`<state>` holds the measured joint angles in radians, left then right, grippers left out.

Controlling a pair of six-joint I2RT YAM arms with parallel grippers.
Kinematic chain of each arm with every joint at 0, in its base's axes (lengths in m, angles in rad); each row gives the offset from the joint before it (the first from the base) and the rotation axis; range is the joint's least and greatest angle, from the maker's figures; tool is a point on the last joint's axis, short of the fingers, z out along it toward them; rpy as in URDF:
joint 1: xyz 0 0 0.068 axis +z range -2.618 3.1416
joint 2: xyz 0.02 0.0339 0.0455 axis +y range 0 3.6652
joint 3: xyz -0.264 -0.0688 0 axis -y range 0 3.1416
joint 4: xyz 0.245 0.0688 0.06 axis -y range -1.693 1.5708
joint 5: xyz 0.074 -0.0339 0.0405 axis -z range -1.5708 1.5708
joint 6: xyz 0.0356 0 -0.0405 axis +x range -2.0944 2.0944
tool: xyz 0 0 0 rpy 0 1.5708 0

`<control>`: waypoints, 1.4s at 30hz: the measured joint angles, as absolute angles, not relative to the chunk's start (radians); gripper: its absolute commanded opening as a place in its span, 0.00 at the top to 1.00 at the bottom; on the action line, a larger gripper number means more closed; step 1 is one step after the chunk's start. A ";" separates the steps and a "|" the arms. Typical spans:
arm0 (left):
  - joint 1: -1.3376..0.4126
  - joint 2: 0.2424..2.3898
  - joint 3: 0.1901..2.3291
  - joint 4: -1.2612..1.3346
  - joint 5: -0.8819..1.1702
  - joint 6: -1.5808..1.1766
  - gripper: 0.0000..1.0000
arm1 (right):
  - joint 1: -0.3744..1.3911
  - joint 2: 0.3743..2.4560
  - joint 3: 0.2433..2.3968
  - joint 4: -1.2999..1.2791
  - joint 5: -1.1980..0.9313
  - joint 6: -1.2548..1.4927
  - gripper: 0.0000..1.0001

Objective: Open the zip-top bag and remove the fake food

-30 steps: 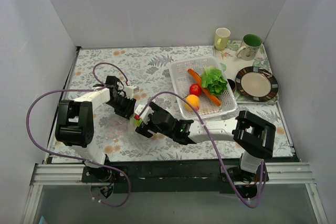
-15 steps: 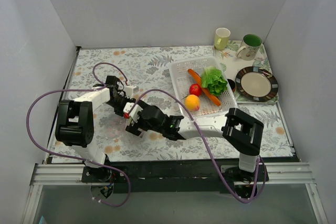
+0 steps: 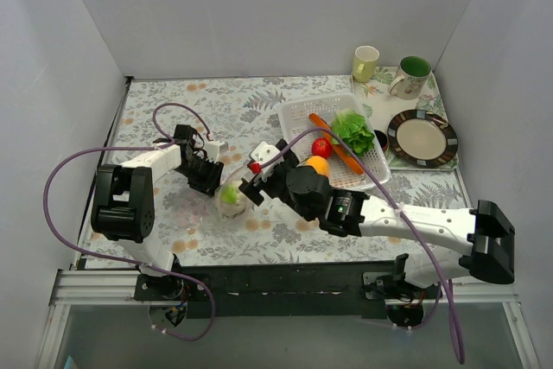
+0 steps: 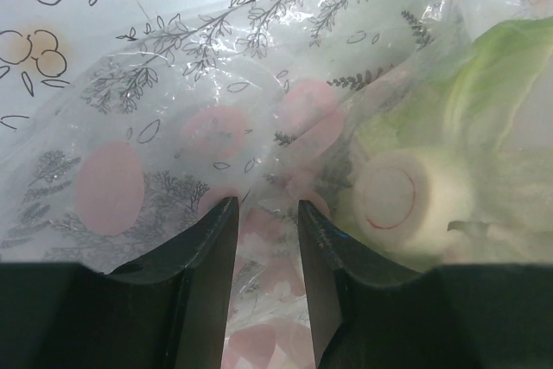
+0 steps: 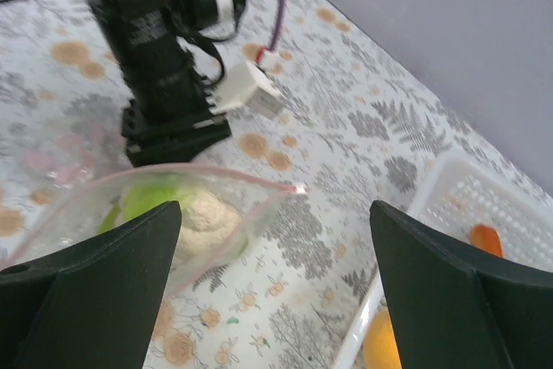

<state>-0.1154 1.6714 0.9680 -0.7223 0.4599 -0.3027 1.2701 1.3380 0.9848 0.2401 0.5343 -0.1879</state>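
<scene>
Left end effector (image 3: 207,181) stood narrow, its two fingers (image 4: 207,257) pinching the clear film of the zip-top bag (image 3: 232,200) at the bag's 10 o'clock end. Right end effector (image 5: 275,213) was spread wide and held nothing. It hung just at the bag's 3 o'clock side, where the pink zip strip (image 5: 216,177) ran along the mouth. The bag lay on the bench (image 3: 173,110) at about 7 o'clock from the bench's centre, between the two end effectors. Inside it showed fake food (image 3: 230,196): a green leafy piece (image 4: 497,75) and a whitish piece (image 4: 402,205). The white basket (image 3: 298,110), at 2 o'clock from the bag, held a lettuce (image 3: 352,131), a red round piece (image 3: 321,148), an orange-yellow fruit (image 3: 317,163) and a long orange piece (image 3: 321,124).
</scene>
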 measured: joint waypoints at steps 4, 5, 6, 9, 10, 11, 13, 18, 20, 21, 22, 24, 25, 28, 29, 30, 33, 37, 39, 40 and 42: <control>-0.115 1.672 0.968 -0.722 0.460 -0.303 0.66 | 1.291 1.316 1.001 0.235 0.408 -0.190 0.22; -0.115 1.672 0.968 -0.722 0.459 -0.303 0.66 | 1.293 1.324 1.001 0.229 0.372 -0.189 0.31; -0.115 1.672 0.968 -0.722 0.459 -0.303 0.66 | 1.298 1.336 1.001 0.226 0.340 -0.188 0.38; -0.115 1.672 0.968 -0.721 0.459 -0.303 0.66 | 1.300 1.383 1.001 0.205 0.260 -0.187 0.69; -0.115 1.672 0.968 -0.721 0.459 -0.303 0.66 | 1.298 1.401 1.003 0.197 0.242 -0.190 0.63; -0.115 1.672 0.968 -0.721 0.459 -0.303 0.66 | 1.296 1.420 1.006 0.186 0.225 -0.185 0.44; -0.115 1.672 0.968 -0.721 0.459 -0.303 0.66 | 1.289 1.454 1.011 0.173 0.204 -0.171 0.39; -0.115 1.672 0.968 -0.721 0.459 -0.304 0.66 | 1.254 1.531 1.048 0.154 0.158 -0.163 0.12; -0.115 1.672 0.969 -0.722 0.459 -0.305 0.66 | 1.238 1.567 1.074 0.154 0.147 -0.158 0.02; -0.115 1.672 0.969 -0.722 0.459 -0.305 0.66 | 1.229 1.585 1.087 0.152 0.143 -0.160 0.02; -0.115 1.672 0.969 -0.722 0.459 -0.305 0.66 | 1.220 1.607 1.104 0.150 0.138 -0.160 0.02; -0.115 1.672 0.970 -0.723 0.459 -0.306 0.66 | 1.204 1.658 1.145 0.141 0.129 -0.160 0.02; -0.115 1.672 0.970 -0.723 0.459 -0.306 0.66 | 1.197 1.689 1.174 0.129 0.128 -0.160 0.02; -0.115 1.672 0.970 -0.723 0.459 -0.306 0.66 | 1.176 1.797 1.279 0.073 0.140 -0.160 0.02; -0.115 1.672 0.970 -0.723 0.459 -0.306 0.66 | 1.172 1.822 1.299 0.062 0.144 -0.160 0.02; -0.115 1.672 0.970 -0.723 0.458 -0.306 0.66 | 1.169 1.846 1.317 0.054 0.148 -0.158 0.02; -0.115 1.672 0.970 -0.723 0.453 -0.304 0.66 | 1.163 1.862 1.318 0.049 0.149 -0.152 0.02; -0.115 1.672 0.970 -0.723 0.451 -0.302 0.66 | 1.166 1.845 1.271 0.069 0.136 -0.149 0.02; -0.115 1.672 0.970 -0.723 0.451 -0.302 0.66 | 1.167 1.838 1.239 0.073 0.121 -0.147 0.02; -0.115 1.672 0.970 -0.723 0.451 -0.303 0.66 | 1.166 1.835 1.221 0.078 0.104 -0.144 0.02; -0.115 1.672 0.970 -0.723 0.451 -0.303 0.66 | 1.166 1.827 1.200 0.099 0.085 -0.142 0.02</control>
<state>-0.1154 1.6718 0.9695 -0.7235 0.4511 -0.3027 1.1664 1.8271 1.1995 0.0994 0.0853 -0.1421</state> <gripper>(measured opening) 0.342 0.983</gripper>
